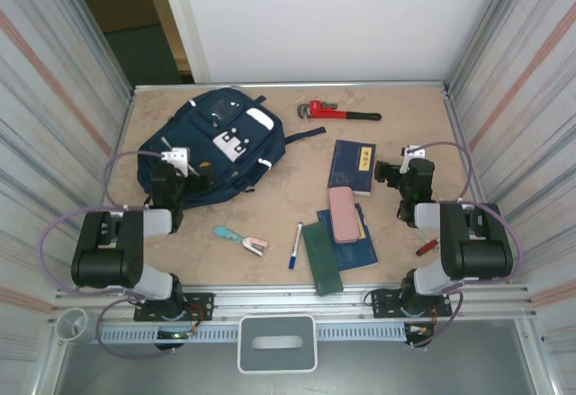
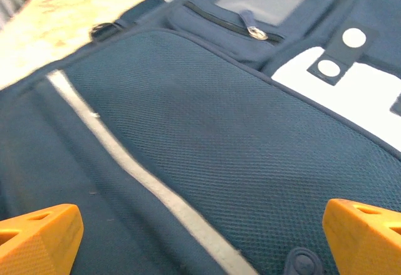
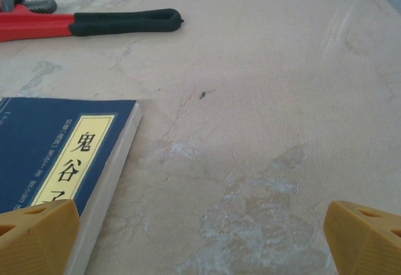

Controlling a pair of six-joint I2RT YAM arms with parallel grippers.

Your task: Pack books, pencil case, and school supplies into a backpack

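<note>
**Top external view: school items laid out beside the backpack, both claws empty**

Nearest, on the counter point(image 1: 270, 201) to the near-right of the backpack point(image 1: 216, 148), lie the green book point(image 1: 321, 258), the marker point(image 1: 295, 246) and the teal-and-pink stapler point(image 1: 241, 239). Marker and stapler look light. The marker is round and likely to roll, so a pinch across its barrel suits it.

Just beyond, farther right of the backpack, the pencil case point(image 1: 342, 214) rests on one blue book point(image 1: 362, 249). It looks soft and rounded and should yield to a grip across its narrow width. The labelled blue book point(image 1: 352, 166) lies level with the backpack, to its right. The books are stiff and lie flat on the counter, so they probably need lifting at an exposed edge.

The left claw point(image 2: 200, 240) hovers over the backpack's mesh panel, jaws spread wide, holding nothing. The right claw point(image 3: 200, 234), equally spread and empty, stands beside the labelled book.

The backpack is limp fabric lying flat; its zip pulls are the likely hold. Farthest, right of the backpack's top, lies a red wrench point(image 1: 337, 112).
</note>
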